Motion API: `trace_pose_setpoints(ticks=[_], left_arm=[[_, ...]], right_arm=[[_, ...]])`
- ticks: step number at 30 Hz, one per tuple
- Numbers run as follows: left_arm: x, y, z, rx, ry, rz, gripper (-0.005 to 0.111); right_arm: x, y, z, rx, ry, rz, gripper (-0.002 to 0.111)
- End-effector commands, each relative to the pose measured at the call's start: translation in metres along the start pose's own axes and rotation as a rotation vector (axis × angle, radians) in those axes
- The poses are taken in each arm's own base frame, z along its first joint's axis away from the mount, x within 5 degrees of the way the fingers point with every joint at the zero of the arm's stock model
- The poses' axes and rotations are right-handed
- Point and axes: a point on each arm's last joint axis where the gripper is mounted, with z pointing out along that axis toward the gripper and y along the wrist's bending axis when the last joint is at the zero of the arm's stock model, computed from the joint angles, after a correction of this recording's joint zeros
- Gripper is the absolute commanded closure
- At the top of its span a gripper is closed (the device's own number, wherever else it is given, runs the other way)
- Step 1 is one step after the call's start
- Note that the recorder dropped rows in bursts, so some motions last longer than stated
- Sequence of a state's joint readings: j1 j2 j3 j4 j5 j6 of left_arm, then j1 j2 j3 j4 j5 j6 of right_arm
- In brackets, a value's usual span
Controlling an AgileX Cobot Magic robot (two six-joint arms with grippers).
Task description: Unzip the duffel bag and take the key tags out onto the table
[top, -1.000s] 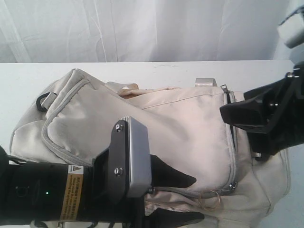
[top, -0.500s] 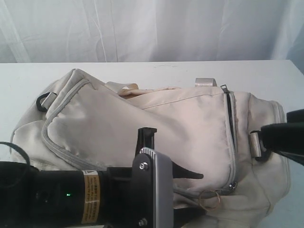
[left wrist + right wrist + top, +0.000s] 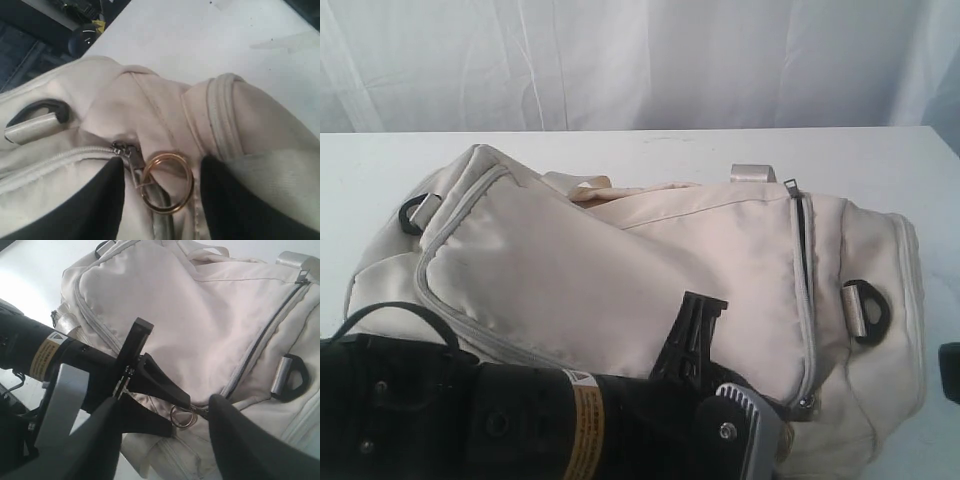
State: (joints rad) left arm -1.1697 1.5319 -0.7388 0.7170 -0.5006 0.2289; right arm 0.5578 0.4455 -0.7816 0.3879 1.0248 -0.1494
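The duffel bag lies across the desk, contents hidden. At its 5 o'clock corner, the left claw stands released astride the zipper's gold ring. The right claw, off at 4 o'clock, is released and empty.

"What colour is the bag?"
"Cream all over, with no pattern. The zip has grey tape."
"And the little rings?"
"The strap ring is black. The ring on the zip pull is gold."
"And the table?"
"Plain white. The curtain is white too."
"And the arm?"
"Black, with an orange sticker and a silver plate."
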Motion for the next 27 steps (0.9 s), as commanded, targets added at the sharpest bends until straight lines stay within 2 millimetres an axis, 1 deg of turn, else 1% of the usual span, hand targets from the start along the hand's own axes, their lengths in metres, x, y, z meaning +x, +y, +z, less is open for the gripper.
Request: trace_pose_setpoints(ticks=[1, 4, 10, 18, 25, 27], left_arm=[[0.0038, -0.0058, 0.0041, 0.039, 0.041, 0.022, 0.054], [0.0050, -0.0062, 0.0040, 0.044, 0.054, 0.031, 0.055], [0.0110, -0.0085, 0.0033, 0.075, 0.118, 0.119, 0.063], [0.0088, -0.0072, 0.0036, 0.063, 0.092, 0.192, 0.063], [0.0087, -0.0068, 0.0037, 0.059, 0.090, 0.204, 0.063], [0.0082, -0.0071, 0.0065, 0.056, 0.076, 0.203, 0.063]], right_arm=[[0.0018, 0.0004, -0.0026, 0.004, -0.006, -0.004, 0.058], [0.0021, 0.0005, -0.0030, 0.004, -0.006, -0.004, 0.058], [0.0021, 0.0005, -0.0030, 0.004, -0.006, -0.004, 0.058], [0.0020, 0.0008, -0.0030, 0.001, -0.006, -0.002, 0.058], [0.0020, 0.0008, -0.0030, 0.001, -0.006, 0.017, 0.058], [0.0020, 0.0008, -0.0030, 0.001, -0.006, 0.017, 0.058]])
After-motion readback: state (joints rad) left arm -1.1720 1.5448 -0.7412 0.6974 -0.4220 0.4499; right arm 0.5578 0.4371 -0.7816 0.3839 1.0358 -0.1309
